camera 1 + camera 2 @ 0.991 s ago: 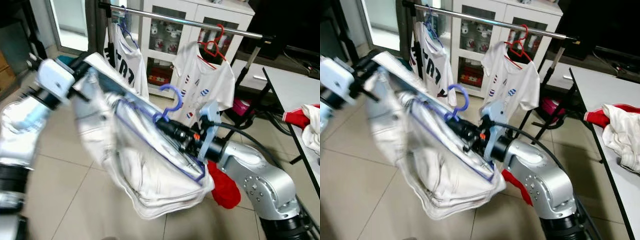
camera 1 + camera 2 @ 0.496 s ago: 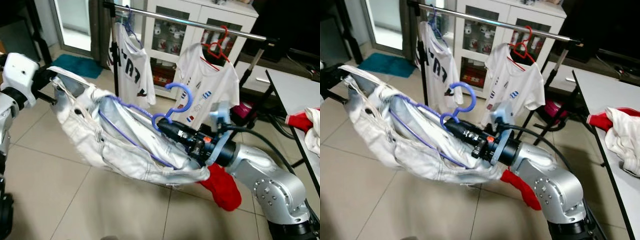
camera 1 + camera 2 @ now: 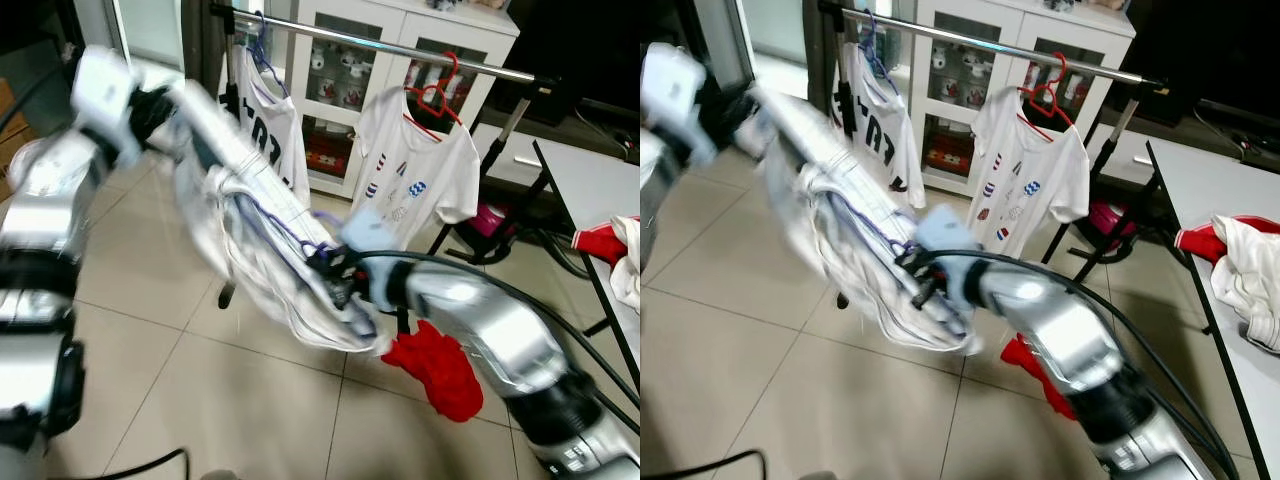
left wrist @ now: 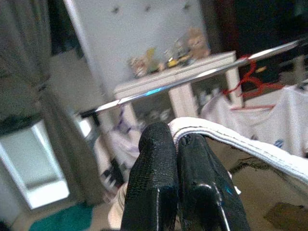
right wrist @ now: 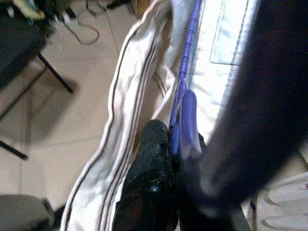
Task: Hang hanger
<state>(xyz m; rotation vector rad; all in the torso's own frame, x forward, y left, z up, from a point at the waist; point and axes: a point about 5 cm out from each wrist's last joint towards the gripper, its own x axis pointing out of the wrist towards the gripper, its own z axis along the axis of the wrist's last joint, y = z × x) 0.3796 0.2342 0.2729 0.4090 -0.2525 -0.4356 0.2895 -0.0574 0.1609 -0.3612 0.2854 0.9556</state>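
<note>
White denim garment stretched between both arms: left gripper (image 4: 174,144) pinches its hem, right gripper (image 5: 168,144) clamps the hanger (image 5: 185,86), readying it for the far rail (image 3: 400,47).

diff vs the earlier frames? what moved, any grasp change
The left end effector, shut on the white garment's edge, shifted slightly and turned at about the same height, and the garment went from spread nearly flat to hanging steeply. The right end effector moved down, its grip on the purple hanger unchanged. Nothing was released. Unchanged: the two hung T-shirts, the red cloth on the floor.
</note>
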